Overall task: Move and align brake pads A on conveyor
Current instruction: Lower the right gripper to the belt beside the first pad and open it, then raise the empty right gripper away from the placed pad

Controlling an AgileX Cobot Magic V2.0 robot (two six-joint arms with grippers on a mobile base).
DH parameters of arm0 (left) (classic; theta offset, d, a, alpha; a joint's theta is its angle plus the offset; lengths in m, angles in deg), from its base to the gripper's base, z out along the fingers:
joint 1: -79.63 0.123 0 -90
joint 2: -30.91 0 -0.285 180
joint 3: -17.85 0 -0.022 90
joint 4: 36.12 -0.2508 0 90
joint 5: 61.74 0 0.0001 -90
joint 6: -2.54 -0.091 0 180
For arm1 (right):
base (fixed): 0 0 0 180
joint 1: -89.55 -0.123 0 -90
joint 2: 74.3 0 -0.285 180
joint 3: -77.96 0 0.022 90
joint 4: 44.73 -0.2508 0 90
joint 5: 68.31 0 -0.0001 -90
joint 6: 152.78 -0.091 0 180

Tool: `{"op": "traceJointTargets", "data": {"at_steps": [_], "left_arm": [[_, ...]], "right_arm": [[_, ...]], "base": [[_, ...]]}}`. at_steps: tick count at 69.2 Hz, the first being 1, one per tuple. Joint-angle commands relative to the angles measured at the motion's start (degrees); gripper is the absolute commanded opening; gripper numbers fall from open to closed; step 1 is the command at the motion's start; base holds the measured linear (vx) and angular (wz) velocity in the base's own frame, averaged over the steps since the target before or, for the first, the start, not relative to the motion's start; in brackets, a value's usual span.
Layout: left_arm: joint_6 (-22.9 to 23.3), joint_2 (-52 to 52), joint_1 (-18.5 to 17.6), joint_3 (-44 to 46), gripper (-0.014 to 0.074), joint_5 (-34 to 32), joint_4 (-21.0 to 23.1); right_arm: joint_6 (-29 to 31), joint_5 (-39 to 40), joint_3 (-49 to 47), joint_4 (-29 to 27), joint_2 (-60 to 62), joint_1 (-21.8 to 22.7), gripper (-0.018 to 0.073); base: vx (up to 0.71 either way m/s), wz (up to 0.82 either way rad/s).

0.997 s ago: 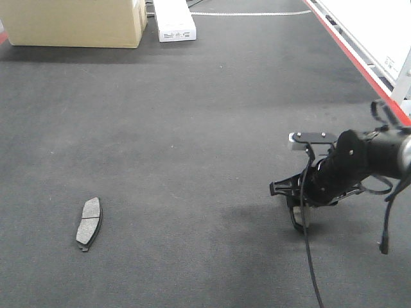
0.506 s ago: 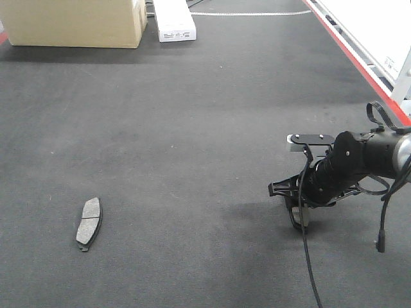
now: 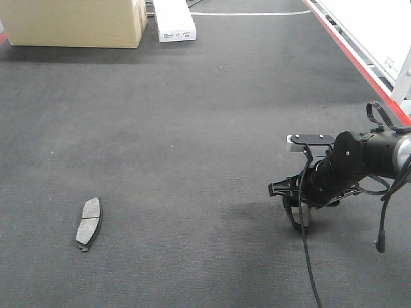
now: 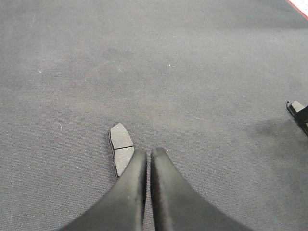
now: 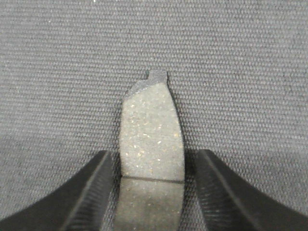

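One brake pad [image 3: 88, 223] lies flat on the dark conveyor [image 3: 192, 128] at the front left, gritty face up. In the left wrist view that pad [image 4: 121, 147] sits just left of my left gripper [image 4: 148, 151], whose fingers are shut together on nothing. A second brake pad [image 5: 151, 139] lies on the belt between the fingers of my right gripper [image 5: 151, 156]. The jaws straddle the pad near its centre groove, open, with a clear gap on the right side. In the front view my right gripper [image 3: 295, 215] is down at the belt on the right.
A cardboard box [image 3: 77, 22] and a white box [image 3: 173, 22] stand at the far end of the belt. The red edge strip [image 3: 359, 64] runs along the right side. A black cable [image 3: 308, 263] hangs from the right arm.
The right arm has hardly moved. The left pad has not moved.
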State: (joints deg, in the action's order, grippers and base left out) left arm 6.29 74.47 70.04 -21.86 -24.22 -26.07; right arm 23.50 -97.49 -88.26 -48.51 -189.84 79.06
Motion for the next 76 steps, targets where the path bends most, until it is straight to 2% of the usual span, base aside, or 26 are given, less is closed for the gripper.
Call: {"op": "traceJointTargets", "data": {"at_steps": [1,24,43,76], "left_arm": [[0.1,-0.1,-0.2,1.4,-0.0006,-3.6,0.3],[0.1,-0.1,-0.2,1.4,-0.0006,-3.6,0.3],[0.1,-0.1,-0.2,1.4,-0.0006,-3.6,0.3],[0.1,-0.1,-0.2,1.4,-0.0006,-3.6,0.3]], "right_arm": [[0.4,1.9,-1.4,0.2,2.4,0.0,0.0437],[0.2,1.9,-1.4,0.2,2.4,0.0,0.0544],[-0.2,1.6,-1.4,0.3,3.4,0.0,0.0547],[-0.2,-0.9,-1.0,0.6,16.1,0.0,0.0547]], "base": [[0.0,0.0],[0.0,0.0],[0.0,0.0],[0.0,0.0]]}}
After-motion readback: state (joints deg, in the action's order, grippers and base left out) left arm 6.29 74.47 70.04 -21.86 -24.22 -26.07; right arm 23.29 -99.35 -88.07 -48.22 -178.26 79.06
